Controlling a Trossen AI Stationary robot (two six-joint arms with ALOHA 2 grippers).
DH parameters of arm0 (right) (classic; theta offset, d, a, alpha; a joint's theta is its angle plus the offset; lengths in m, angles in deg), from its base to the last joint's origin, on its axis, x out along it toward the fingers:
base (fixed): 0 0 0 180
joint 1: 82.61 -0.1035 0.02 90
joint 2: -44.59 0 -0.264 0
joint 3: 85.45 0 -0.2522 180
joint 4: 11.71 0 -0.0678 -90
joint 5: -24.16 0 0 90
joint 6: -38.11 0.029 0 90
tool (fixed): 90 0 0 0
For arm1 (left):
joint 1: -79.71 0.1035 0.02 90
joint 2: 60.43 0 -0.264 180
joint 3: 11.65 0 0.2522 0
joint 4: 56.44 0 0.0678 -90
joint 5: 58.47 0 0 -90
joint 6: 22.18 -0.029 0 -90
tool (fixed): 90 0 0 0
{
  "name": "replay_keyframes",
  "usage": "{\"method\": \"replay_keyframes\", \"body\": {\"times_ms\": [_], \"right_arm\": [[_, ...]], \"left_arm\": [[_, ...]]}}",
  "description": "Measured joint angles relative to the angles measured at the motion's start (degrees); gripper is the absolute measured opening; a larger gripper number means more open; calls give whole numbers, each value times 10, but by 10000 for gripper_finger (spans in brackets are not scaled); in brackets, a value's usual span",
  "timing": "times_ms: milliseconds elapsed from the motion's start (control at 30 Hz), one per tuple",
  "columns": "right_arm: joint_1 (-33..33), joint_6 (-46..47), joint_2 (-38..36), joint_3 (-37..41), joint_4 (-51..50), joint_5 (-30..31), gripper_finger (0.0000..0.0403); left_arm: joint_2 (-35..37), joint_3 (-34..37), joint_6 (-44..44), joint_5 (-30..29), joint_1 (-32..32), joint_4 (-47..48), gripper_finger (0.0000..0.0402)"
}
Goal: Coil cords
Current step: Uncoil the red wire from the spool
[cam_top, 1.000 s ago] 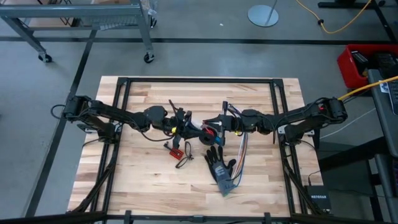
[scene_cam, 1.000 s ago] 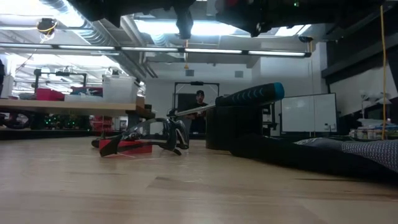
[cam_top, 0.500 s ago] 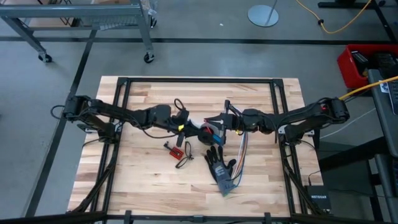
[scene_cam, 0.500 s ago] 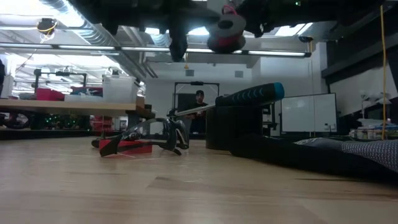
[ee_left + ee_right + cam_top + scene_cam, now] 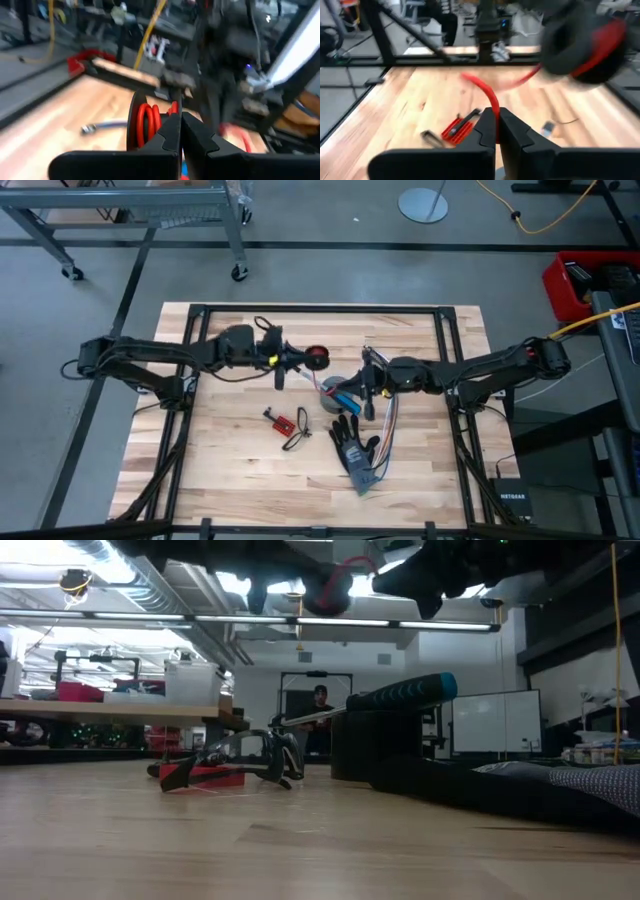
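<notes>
Wooden table (image 5: pixel 220 470) carries spare parts at centre frame; left gripper (image 5: pixel 300 363), clamped on the cord (image 5: pixel 316 359), has swung it from mid-table toward upper centre; right gripper (image 5: pixel 345 394) stays clenched on its red tail; coiling likely continues.

Cords (image 5: pixel 316 359) red and black; glove (image 5: pixel 352 443) black; board (image 5: pixel 282 422) red; table (image 5: pixel 210 470) pale wood; tape roll (image 5: pixel 333 386) probably grey.

Grey concrete floor (image 5: pixel 90 280) surrounds the wooden table (image 5: pixel 230 470). Behind the table stands a metal cart (image 5: pixel 130 210); long ceiling lights (image 5: pixel 300 622) glow overhead.
</notes>
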State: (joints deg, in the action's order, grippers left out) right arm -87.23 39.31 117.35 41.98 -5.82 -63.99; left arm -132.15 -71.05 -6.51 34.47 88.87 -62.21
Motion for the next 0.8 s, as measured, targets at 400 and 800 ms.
{"method": "replay_keyframes", "body": {"times_ms": [400,800], "right_arm": [[-20,-16,131,0,150,49,7],[60,-31,191,1,239,56,7]], "left_arm": [[9,0,-11,-1,-18,-76,0],[9,0,14,5,-85,-100,0]]}}
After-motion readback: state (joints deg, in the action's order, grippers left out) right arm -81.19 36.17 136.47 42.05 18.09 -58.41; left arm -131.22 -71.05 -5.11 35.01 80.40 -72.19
